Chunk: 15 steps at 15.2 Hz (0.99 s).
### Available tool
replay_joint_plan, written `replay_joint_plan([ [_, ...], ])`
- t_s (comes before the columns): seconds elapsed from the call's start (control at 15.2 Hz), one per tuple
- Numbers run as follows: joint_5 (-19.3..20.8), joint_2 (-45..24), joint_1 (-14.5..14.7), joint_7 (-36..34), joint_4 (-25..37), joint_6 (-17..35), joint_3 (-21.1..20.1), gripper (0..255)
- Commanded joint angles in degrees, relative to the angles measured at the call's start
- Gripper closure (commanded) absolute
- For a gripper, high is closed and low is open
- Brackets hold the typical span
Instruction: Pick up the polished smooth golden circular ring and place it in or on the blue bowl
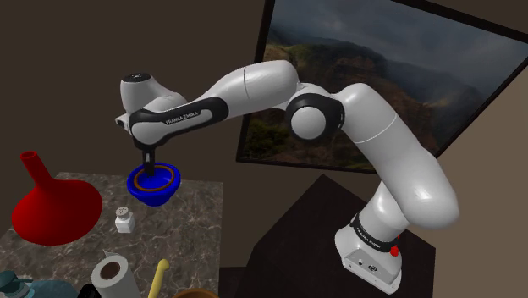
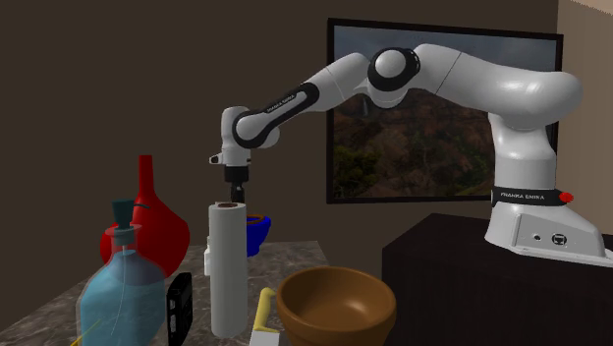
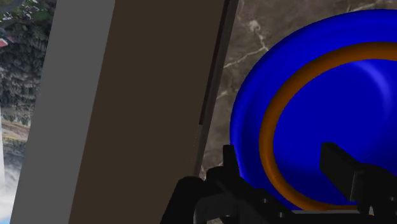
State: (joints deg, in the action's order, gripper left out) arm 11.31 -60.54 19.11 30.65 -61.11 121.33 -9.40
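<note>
Jaws apart above golden ring in blue bowl, "FRANKA EMIKA" lettering on arm.

Home rm: marbled table w/ red vase, landscape pic.

The ring is a smooth, orange-gold circular band. It lies inside the blue bowl, resting against the inner wall a little below the rim and running nearly concentric with it. The bowl is a glossy, deep blue, round vessel that stands upright, mouth up, on the dark veined tabletop, near that surface's far edge in the shoulder view.
</note>
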Motion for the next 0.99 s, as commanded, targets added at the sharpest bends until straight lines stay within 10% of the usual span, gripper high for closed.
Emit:
replay_joint_plan([
  [0.0,0.0,-0.2,0.0,0.0,0.2,0.0,0.1,0],
  [0.92,-0.5,4.9,-0.4,0.3,-1.2,-3.6,-0.4,0],
])
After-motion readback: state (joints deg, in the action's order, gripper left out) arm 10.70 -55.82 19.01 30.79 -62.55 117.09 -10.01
